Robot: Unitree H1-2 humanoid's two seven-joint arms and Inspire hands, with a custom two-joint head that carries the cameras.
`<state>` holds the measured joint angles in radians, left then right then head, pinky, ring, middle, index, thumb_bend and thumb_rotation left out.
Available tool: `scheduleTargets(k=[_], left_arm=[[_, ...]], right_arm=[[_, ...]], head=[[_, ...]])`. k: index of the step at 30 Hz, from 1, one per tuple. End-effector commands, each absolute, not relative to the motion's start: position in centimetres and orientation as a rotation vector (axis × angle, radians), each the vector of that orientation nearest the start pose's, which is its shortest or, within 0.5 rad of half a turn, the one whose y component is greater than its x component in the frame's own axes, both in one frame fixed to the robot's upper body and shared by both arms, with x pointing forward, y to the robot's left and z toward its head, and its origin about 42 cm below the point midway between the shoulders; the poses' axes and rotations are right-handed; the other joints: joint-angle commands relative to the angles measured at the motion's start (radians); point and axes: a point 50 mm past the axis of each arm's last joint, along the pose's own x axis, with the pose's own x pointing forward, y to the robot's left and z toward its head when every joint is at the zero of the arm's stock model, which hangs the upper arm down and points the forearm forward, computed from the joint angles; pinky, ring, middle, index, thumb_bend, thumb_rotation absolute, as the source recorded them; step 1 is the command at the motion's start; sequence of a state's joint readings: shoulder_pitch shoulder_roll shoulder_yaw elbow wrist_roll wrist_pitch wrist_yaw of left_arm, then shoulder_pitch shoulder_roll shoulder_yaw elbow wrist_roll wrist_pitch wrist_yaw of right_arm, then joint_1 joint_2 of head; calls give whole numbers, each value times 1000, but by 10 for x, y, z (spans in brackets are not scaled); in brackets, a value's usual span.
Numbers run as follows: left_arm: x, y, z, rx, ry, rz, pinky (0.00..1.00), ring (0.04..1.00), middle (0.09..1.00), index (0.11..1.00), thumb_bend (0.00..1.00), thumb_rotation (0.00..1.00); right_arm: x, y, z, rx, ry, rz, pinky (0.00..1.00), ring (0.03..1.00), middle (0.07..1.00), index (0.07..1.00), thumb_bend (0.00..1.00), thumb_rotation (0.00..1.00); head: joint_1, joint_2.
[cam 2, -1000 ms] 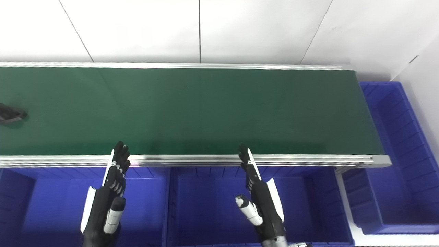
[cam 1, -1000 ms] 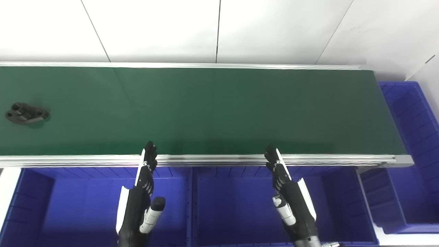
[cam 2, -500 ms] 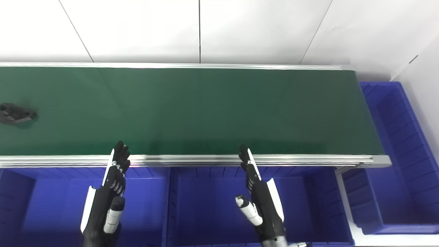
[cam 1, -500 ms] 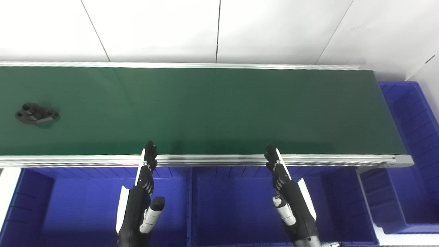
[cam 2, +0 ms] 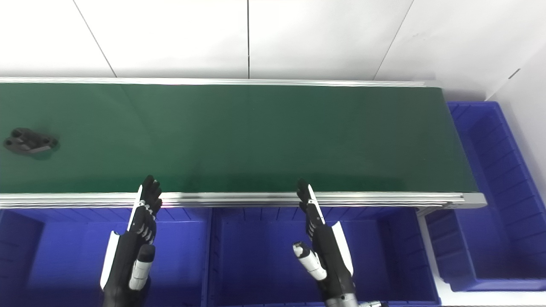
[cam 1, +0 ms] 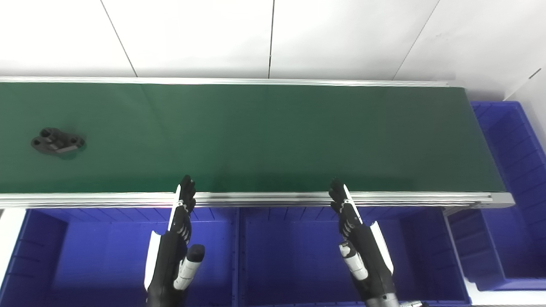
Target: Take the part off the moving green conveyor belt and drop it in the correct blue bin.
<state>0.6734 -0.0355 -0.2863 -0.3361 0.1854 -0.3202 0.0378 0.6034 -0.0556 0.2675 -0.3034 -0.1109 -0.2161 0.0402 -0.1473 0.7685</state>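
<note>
A small black part point(cam 1: 57, 141) with round holes lies flat on the green conveyor belt point(cam 1: 273, 136), far to the left. My left hand point(cam 1: 177, 238) hovers open over a blue bin point(cam 1: 106, 256), fingers straight, tips at the belt's near rail. My right hand point(cam 1: 358, 243) is open too, above the middle blue bin point(cam 1: 294, 256), in the same pose. Neither hand touches the part, which lies well left of the left hand.
An aluminium rail point(cam 1: 264, 198) edges the belt's near side. Another blue bin point(cam 1: 516, 140) sits past the belt's right end. White wall panels rise behind the belt.
The black part has ridden the belt to the right by a short stretch. Both hands have stayed where they were.
</note>
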Motion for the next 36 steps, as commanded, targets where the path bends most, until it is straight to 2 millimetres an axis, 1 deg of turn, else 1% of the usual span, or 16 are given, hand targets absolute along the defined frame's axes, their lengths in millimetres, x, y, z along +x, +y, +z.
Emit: scheduleTargets(k=[1,4,5,7,9,10,12,15,18,20,24,30,34,36], left_arm=[[70,155,108,25,-78,-69,1000,1000,1000,1000,812,954],[71,155,108,26,-76,-65,1000,1000,1000,1000,814,953],[71,154,107,26,-74,-63,1000,1000,1000,1000,816,954],[71,154,106,27,-68,-59,1000,1000,1000,1000,845,955],[72,153,104,32,-63,-57,1000,1000,1000,1000,868,958],[72,153,103,33,-61,-59,999,997,1000,1000,878,962],[72,152,101,30,-59,-64,1000,999,1000,1000,876,958],[71,152,97,38,-55,-71,1000,1000,1000,1000,865,949],[71,151,93,41,-60,-70,990,995,1000,1000,824,948],[71,150,91,38,-65,-70,988,992,1000,1000,810,944],[73,148,89,37,-67,-69,980,982,1000,1000,823,942],[73,147,88,35,-71,-74,984,982,1000,1000,833,943],[72,147,88,34,-74,-73,999,982,1000,1000,813,932],[72,146,88,34,-69,-71,997,979,1000,1000,826,932]], right_arm=[[85,-174,93,-40,35,179,1000,1000,1000,1000,1000,945],[86,-174,92,-45,36,181,1000,1000,1000,1000,1000,950],[86,-174,92,-45,35,182,1000,1000,1000,1000,1000,949],[86,-174,90,-42,34,182,1000,1000,1000,1000,1000,948],[86,-175,88,-37,34,185,1000,1000,1000,1000,1000,941],[86,-176,87,-36,35,186,1000,1000,1000,1000,1000,939],[85,-176,85,-33,37,186,1000,1000,1000,1000,1000,935],[85,-178,80,-38,35,190,1000,1000,1000,1000,1000,935],[85,-180,76,-40,40,195,1000,1000,1000,1000,1000,940],[85,-181,74,-48,44,198,1000,1000,1000,1000,1000,946],[86,-183,71,-43,41,199,1000,1000,1000,1000,1000,948],[87,-184,70,-47,31,200,1000,1000,1000,1000,1000,944],[87,-184,70,-44,26,201,1000,1000,1000,1000,1000,944],[86,-185,70,-44,25,200,1000,1000,1000,1000,1000,948]], head=[[2,0],[7,-7],[14,-18],[18,-23],[35,-50],[35,-50],[39,-57],[52,-88],[66,-105],[71,-109],[91,-124],[98,-128],[106,-129],[109,-128]])
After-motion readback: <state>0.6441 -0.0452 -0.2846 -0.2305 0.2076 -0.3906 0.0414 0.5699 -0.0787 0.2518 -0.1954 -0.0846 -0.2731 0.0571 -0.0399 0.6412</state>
